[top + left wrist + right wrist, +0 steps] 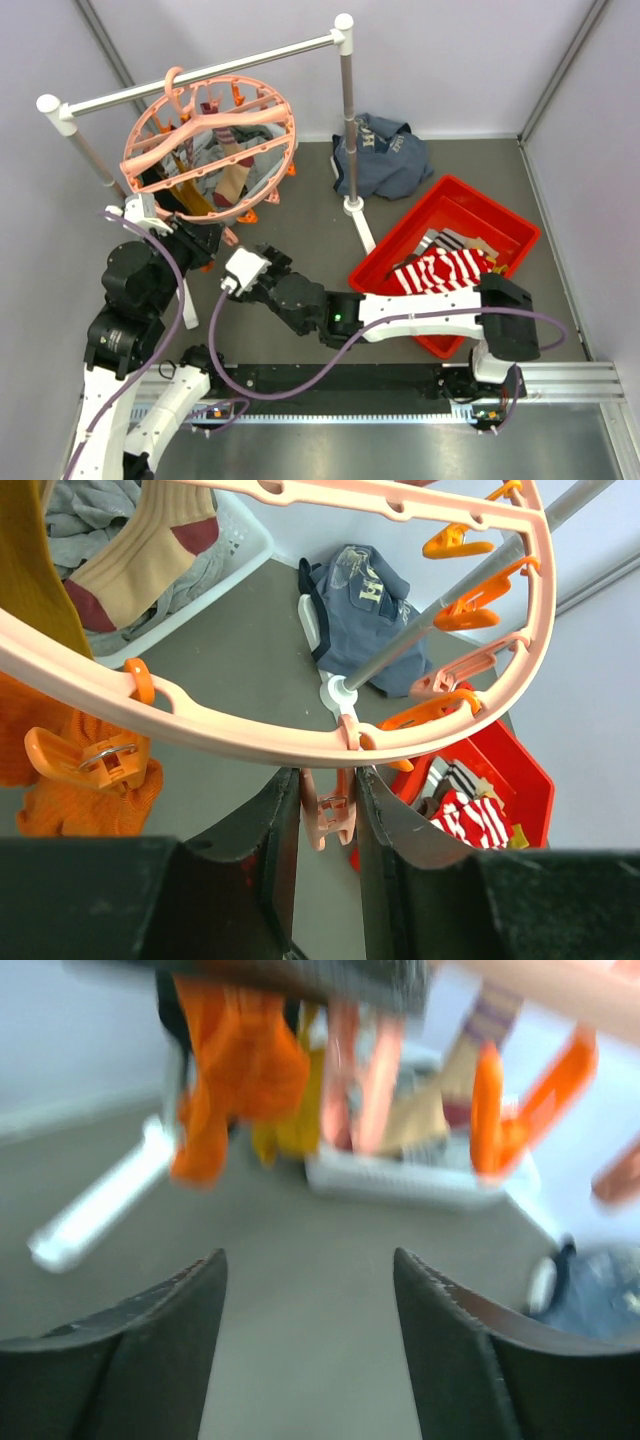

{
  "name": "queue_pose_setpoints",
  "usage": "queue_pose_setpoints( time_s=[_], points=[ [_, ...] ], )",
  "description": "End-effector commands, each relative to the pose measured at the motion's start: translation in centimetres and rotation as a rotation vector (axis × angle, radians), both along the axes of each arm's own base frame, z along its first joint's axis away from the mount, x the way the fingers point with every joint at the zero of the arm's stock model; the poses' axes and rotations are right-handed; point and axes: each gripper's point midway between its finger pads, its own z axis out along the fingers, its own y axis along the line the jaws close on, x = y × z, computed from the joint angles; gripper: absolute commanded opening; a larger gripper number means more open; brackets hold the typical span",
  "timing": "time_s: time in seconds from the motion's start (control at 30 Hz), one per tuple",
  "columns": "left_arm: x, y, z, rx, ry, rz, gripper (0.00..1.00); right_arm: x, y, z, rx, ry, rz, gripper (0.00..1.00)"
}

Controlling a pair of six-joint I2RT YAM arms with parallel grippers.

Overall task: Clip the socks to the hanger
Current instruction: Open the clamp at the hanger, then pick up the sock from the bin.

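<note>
From my station I judge the job partly done. The hanger (150,150) hangs by its hook from the rail (200,75) at the far left, and several socks dangle from it already. In the left wrist view an orange sock (90,790) hangs from an orange peg (85,760), with a tan-and-maroon sock (140,550) farther in. More remain: the striped socks (445,270) lie in the red bin (500,222) on the right, well apart from the ring. The left gripper (328,780) sits just under the near rim of the ring. Its jaws are drawn in narrow on either side of a pink peg (328,820) and look to be touching it, so I read that as a hold on the peg. The right gripper (308,1290) is just right of it, spread wide with nothing between the fingers. Its view is blurred. With no sock in hand, I reckon the right arm must fetch one from the bin before this peg is of use.
</note>
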Motion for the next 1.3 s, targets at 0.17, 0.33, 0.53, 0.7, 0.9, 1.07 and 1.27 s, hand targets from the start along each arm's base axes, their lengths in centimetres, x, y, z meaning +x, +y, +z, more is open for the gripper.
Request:
queue_pose_setpoints(
  time_s=[0.17,0.33,0.53,0.7,0.9,1.07,1.27],
  points=[
    [2.0,-0.2,-0.8,0.050,-0.034,0.002,0.00,1.9,-12.4,-2.5,-0.085,0.336,-0.237,0.78],
    [2.4,-0.4,-1.2,0.060,-0.029,-0.012,0.00,4.1,-20.7,-5.6,-0.138,0.493,-0.451,0.79],
    [2.4,-0.2,-1.0,0.076,-0.043,-0.006,0.00,7.7,-30.9,-8.3,-0.086,0.667,-0.716,0.77],
    [2.3,-0.5,-0.6,0.073,-0.056,-0.018,0.00,9.6,-38.9,-10.7,0.042,0.764,-0.966,0.75],
    [2.4,-1.0,-0.6,0.061,-0.058,-0.043,0.00,10.6,-46.8,-14.4,0.363,0.882,-1.263,0.69],
    [2.4,-1.2,-0.7,0.050,-0.058,-0.052,0.00,10.1,-49.3,-17.3,0.562,0.963,-1.433,0.63],
    [2.4,-1.2,-0.8,0.048,-0.057,-0.052,0.00,9.5,-50.1,-20.1,0.737,1.022,-1.488,0.57]
  ],
)
